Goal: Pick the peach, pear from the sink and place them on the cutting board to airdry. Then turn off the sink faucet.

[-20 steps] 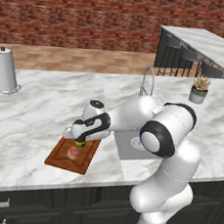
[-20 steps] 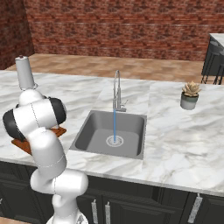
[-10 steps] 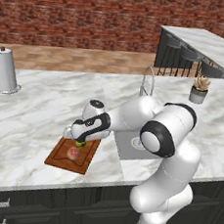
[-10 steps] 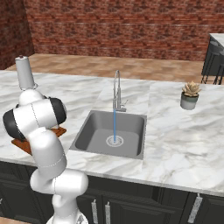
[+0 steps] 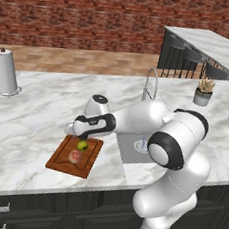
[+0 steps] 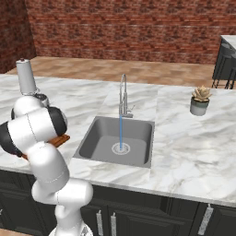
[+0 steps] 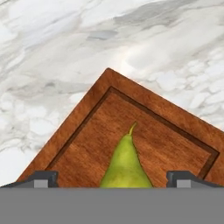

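A: In the left base view, where do the fruits sit?

B: Both are on the cutting board [image 5: 74, 156], which lies on the marble worktop [image 5: 30, 122] just left of the sink [image 5: 132, 150]. The peach [image 5: 74, 156] rests near the board's middle. The pear [image 5: 82, 145] is beside it, toward the far edge, directly under the gripper [image 5: 79, 137]. The arm reaches low across the worktop from the right, I judge so that the fruit is set down gently, not dropped.

A: Is the pear on the wood or held?

B: From here I cannot tell. It looks as low as the board, with the gripper right above it.

A: And the right base view?

B: The robot's own body covers most of the board; only a corner of it [image 6: 61, 139] peeks out. The basin [image 6: 99, 140] holds no fruit that I can see, and a blue stream falls from the sink faucet [image 6: 123, 96] to the drain. So the tap remains to be shut, which I take to be the last step.

A: The hand view?

B: The camera looks down onto the board [image 7: 92, 131] with its dark groove, the marble beyond it. The pear [image 7: 126, 164] lies stem-away between the two fingertips [image 7: 41, 179], which stand wide apart, each clear of the fruit's sides. I judge the gripper open and holding nothing, the pear resting well inside the groove, where it can dry without rolling off.
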You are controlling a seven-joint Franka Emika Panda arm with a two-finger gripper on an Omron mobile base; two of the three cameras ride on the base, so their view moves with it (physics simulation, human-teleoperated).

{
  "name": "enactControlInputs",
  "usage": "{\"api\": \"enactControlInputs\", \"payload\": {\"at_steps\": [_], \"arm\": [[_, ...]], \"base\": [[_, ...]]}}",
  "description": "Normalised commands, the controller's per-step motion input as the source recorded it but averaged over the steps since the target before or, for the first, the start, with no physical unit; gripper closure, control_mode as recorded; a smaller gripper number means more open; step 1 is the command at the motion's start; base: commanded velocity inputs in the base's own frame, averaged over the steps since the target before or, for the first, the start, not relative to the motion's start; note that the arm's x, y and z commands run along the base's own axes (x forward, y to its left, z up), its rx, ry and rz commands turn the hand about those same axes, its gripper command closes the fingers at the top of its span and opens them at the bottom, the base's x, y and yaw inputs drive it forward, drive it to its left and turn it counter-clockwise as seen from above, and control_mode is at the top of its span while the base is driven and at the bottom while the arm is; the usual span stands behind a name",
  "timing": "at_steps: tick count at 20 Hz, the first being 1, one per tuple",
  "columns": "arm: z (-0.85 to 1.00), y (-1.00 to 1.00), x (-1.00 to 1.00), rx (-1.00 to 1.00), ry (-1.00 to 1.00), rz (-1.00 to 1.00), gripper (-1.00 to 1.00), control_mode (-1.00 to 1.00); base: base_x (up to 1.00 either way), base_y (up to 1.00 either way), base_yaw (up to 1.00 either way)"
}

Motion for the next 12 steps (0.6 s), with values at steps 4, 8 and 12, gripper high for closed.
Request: {"api": "enactControlInputs", "payload": {"at_steps": [4, 8, 12], "arm": [[0.5, 0.0, -0.07, 0.0, -0.06, 0.0, -1.0, -1.0], [0.61, -0.04, -0.03, 0.0, -0.04, 0.0, -1.0, -1.0], [0.76, -0.21, -0.05, 0.02, 0.0, 0.0, -1.0, -1.0]], "base": [[0.0, 0.0, 0.0], [0.0, 0.0, 0.0], [0.0, 0.0, 0.0]]}}
